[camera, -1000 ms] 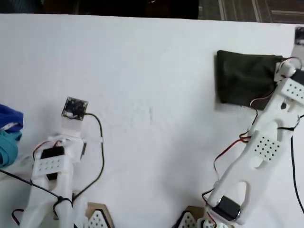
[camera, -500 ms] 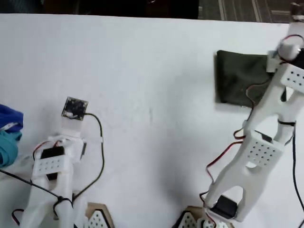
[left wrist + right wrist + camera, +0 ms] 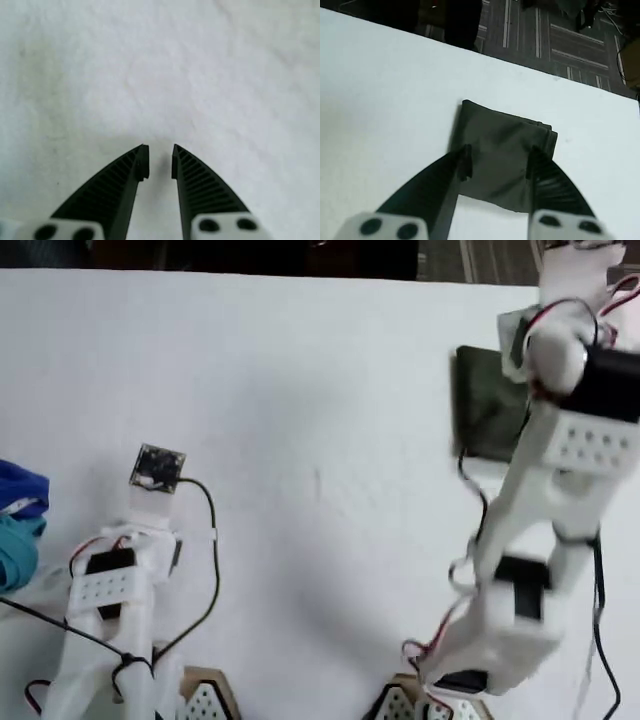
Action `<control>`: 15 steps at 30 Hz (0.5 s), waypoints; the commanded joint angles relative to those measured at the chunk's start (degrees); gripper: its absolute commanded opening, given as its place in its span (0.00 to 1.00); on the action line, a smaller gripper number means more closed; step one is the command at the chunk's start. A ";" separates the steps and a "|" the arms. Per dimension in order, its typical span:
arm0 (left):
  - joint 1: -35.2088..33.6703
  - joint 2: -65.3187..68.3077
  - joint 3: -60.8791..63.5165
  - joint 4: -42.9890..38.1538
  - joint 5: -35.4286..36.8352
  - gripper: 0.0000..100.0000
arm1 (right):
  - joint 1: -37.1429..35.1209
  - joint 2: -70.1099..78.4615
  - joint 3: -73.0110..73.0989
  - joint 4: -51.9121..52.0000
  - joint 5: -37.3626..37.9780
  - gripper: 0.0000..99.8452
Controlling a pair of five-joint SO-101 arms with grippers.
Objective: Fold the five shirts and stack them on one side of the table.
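Observation:
A folded dark green shirt (image 3: 485, 405) lies flat near the table's back right. My right arm (image 3: 560, 440) is raised high above it and hides its right part. In the right wrist view my right gripper (image 3: 497, 162) hangs open well above the dark shirt (image 3: 500, 135), with nothing between its fingers. A blue shirt (image 3: 20, 490) and a teal shirt (image 3: 15, 545) lie bunched at the table's left edge. My left arm (image 3: 110, 585) stands at the front left. Its gripper (image 3: 160, 162) points down at bare white table, fingers a narrow gap apart and holding nothing.
The white table (image 3: 300, 390) runs wide between the two arms. Its back edge (image 3: 530, 67) meets dark patterned floor just beyond the folded shirt. The arm bases (image 3: 205, 700) stand at the front edge.
My right arm has lifted off the dark shirt and risen high over it, swinging toward the table's back. The shirt stays flat. The left arm has not moved.

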 commanded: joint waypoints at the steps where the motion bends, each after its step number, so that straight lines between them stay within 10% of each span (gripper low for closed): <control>1: -0.18 -0.79 -0.13 -0.97 -0.26 0.10 | -3.56 -19.12 24.44 1.19 -0.44 0.17; 15: -0.18 -0.79 -0.13 -0.97 -0.26 0.10 | -8.57 -58.95 119.91 -41.98 0.09 0.17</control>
